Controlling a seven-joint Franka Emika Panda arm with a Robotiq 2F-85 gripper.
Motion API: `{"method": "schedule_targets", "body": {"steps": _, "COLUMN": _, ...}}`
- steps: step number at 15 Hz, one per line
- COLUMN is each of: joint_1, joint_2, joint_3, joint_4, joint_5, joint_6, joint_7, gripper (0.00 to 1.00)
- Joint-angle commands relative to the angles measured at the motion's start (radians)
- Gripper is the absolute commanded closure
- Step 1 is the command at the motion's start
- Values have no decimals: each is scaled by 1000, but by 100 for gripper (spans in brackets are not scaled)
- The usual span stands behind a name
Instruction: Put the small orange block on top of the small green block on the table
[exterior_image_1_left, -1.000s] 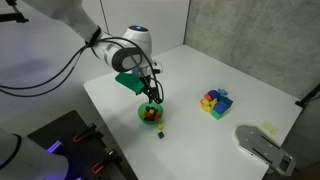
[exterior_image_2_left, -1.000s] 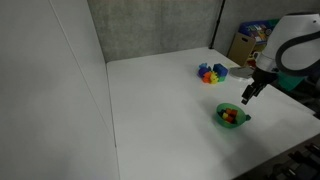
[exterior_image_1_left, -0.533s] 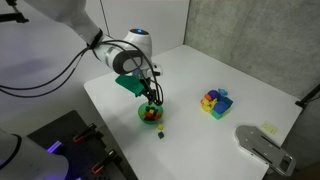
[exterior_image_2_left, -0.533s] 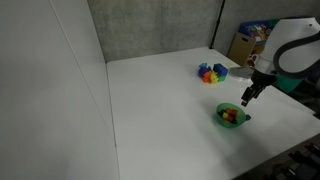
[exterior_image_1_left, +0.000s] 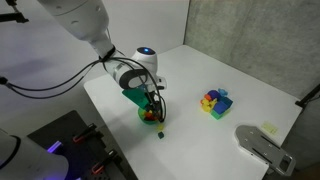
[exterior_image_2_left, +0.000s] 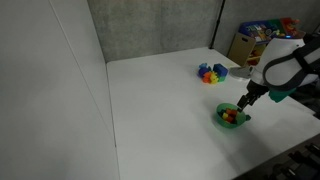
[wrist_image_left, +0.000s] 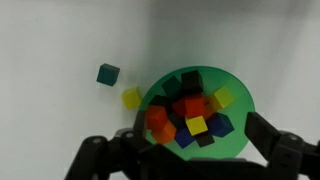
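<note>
A round green bowl (wrist_image_left: 236, 86) holds several coloured blocks, and the small orange block (wrist_image_left: 157, 119) lies at its left side. The small green block (wrist_image_left: 107, 74) sits alone on the white table (wrist_image_left: 60, 40), left of the bowl; it also shows in an exterior view (exterior_image_1_left: 160, 133). A yellow block (wrist_image_left: 132, 97) lies against the bowl's rim. My gripper (wrist_image_left: 193, 132) is open and empty, its fingers spread just above the bowl. In both exterior views the gripper (exterior_image_1_left: 155, 108) (exterior_image_2_left: 243, 99) hangs over the bowl (exterior_image_1_left: 146, 117) (exterior_image_2_left: 231, 116).
A multicoloured block cluster (exterior_image_1_left: 214, 102) (exterior_image_2_left: 211, 72) stands on the table (exterior_image_2_left: 160, 100) away from the bowl. A grey device (exterior_image_1_left: 262, 146) sits at the table's near corner. Shelves with clutter (exterior_image_2_left: 252, 40) stand behind the table.
The arm has lowered and the gripper has come down closer over the bowl. The blocks have not moved.
</note>
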Motion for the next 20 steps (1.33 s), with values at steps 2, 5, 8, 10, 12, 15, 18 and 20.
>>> {"method": "schedule_targets", "body": {"steps": 2, "joint_1": -79, "joint_2": 103, "joint_3": 81, "joint_4": 62, "joint_5": 63, "joint_6": 29, "joint_7": -86, "gripper": 0}}
{"method": "schedule_targets", "body": {"steps": 5, "joint_1": -113, "joint_2": 151, "joint_3": 116, "joint_4": 87, "joint_5": 64, "joint_6": 39, "joint_7": -118, "gripper": 0}}
{"method": "schedule_targets", "body": {"steps": 8, "joint_1": -131, "joint_2": 194, "joint_3": 130, "joint_4": 109, "joint_5": 53, "joint_6": 46, "joint_7": -130, "gripper": 0}}
{"method": "schedule_targets", "body": {"steps": 10, "joint_1": -136, "joint_2": 217, "joint_3": 134, "joint_4": 122, "joint_5": 47, "joint_6": 51, "joint_7": -132, "gripper": 0}}
{"method": "schedule_targets", "body": {"steps": 12, "joint_1": -151, "joint_2": 237, "joint_3": 149, "joint_4": 134, "joint_5": 52, "joint_6": 58, "joint_7": -147, "gripper": 0}}
{"method": "schedule_targets", "body": {"steps": 15, "joint_1": -168, "joint_2": 260, "joint_3": 165, "joint_4": 144, "joint_5": 48, "joint_6": 75, "joint_7": -156, "gripper": 0}}
{"method": "schedule_targets", "body": {"steps": 18, "joint_1": -182, "joint_2": 280, "joint_3": 177, "joint_4": 153, "joint_5": 42, "joint_6": 87, "joint_7": -167, "gripper": 0}}
{"method": "schedule_targets", "body": {"steps": 20, "joint_1": -184, "joint_2": 291, "joint_3": 178, "joint_4": 158, "joint_5": 37, "joint_6": 97, "joint_7": -168, "gripper": 15}}
